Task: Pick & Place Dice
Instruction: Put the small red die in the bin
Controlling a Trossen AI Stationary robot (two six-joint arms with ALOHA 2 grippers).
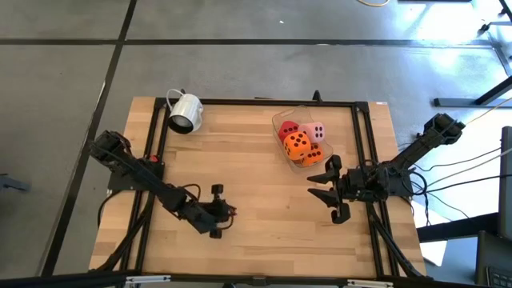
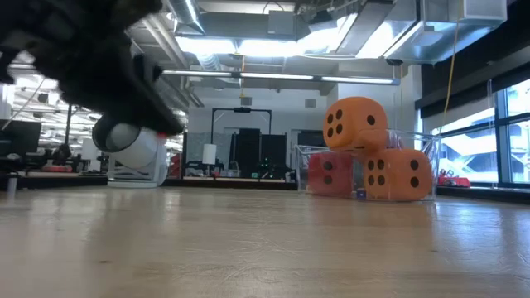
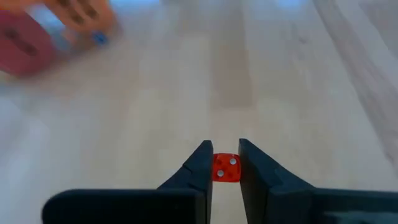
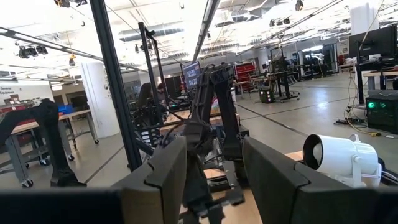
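Two orange dice (image 1: 298,143) (image 1: 313,155), a red die (image 1: 289,130) and a pink die (image 1: 317,132) are piled in a clear container (image 1: 282,120) at the far right of the table. One orange die (image 2: 356,124) rests on top of the others. My left gripper (image 1: 228,212) hangs near the table's front middle, shut on a tiny red cube (image 3: 226,168) with pale dots. My right gripper (image 1: 328,188) is held up to the near right of the container, open, with nothing between its fingers (image 4: 214,180). My left gripper pinches the tiny red cube by two opposite sides (image 3: 217,169) between its two fingertips. The fingers slant down toward the table. A face with two pale dots is turned toward the wrist camera. The low view shows the gripper above the tabletop, so the cube is lifted clear.
A white mug (image 1: 185,112) lies on its side at the table's far left corner, also in the right wrist view (image 4: 342,158). A black frame (image 1: 256,102) runs along the table's edges. Bare wood lies between the mug, the container and my left gripper.
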